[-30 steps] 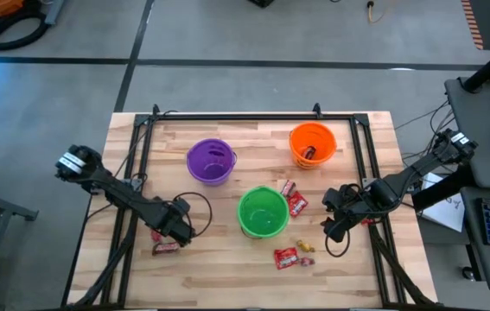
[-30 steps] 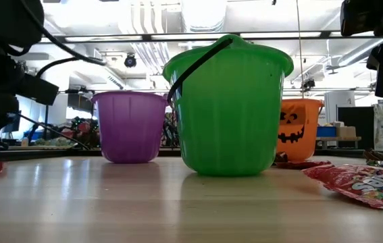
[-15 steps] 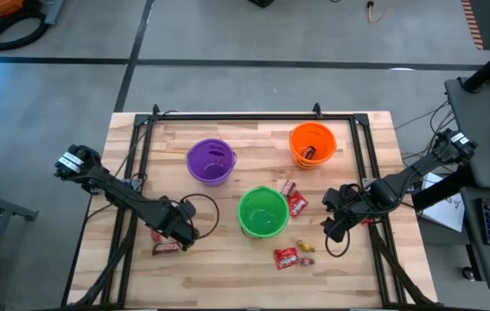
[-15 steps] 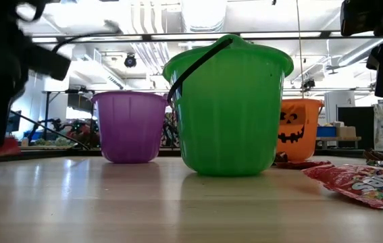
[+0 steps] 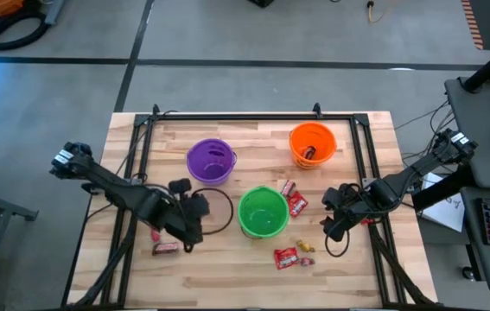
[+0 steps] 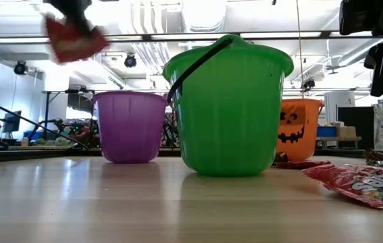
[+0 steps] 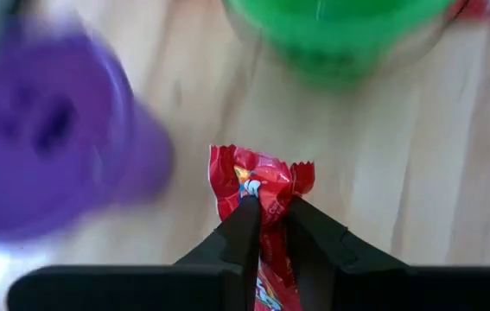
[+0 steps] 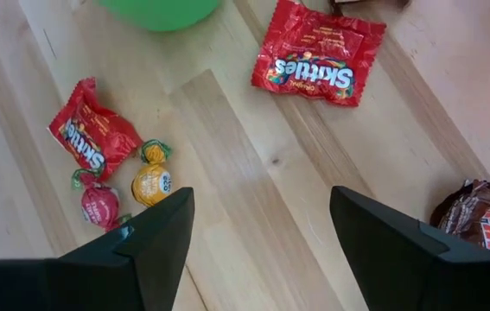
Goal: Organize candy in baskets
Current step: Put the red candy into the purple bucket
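The left gripper [image 7: 266, 207] is clenched on a red candy packet [image 7: 260, 186] — held aloft between the purple basket [image 5: 209, 161] and green basket [image 5: 264, 212]; the packet's top pokes past the fingertips. The right gripper [image 8: 257, 226] hangs spread wide — nothing in it — above sweets on the table [image 5: 227, 276].

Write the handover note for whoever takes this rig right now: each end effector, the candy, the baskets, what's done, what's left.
Left end effector: shut on a red packet, lifted off the table between the purple basket and green basket.
Right end effector: open, empty, hovering right of the green basket.
Done: one dark piece lies in the orange basket.
Left: drop the held packet; on the table remain two red packets by the green basket, a red packet and small sweets near the front, and a dark bar at front left.
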Controlling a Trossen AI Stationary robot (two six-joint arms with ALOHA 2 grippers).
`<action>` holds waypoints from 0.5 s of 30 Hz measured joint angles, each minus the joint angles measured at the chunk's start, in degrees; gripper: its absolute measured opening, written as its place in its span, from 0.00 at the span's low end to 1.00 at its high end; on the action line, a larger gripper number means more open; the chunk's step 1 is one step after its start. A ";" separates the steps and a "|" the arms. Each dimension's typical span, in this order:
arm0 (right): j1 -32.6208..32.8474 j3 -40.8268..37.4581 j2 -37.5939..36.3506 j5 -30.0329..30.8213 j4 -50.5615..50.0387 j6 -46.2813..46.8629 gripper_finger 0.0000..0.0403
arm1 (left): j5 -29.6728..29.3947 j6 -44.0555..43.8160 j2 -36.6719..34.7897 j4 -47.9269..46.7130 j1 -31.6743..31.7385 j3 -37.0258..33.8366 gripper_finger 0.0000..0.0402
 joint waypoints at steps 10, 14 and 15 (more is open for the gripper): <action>0.00 0.00 0.00 0.09 0.44 -0.09 0.66 | -2.78 23.04 -10.76 23.06 1.79 -4.97 0.09; 0.00 0.00 0.01 0.09 1.08 -0.31 0.66 | -4.99 24.73 -15.07 28.57 4.14 -10.52 0.09; 0.00 0.00 0.00 0.11 1.38 -0.62 0.66 | -6.38 24.98 -16.09 30.34 5.03 -12.16 0.09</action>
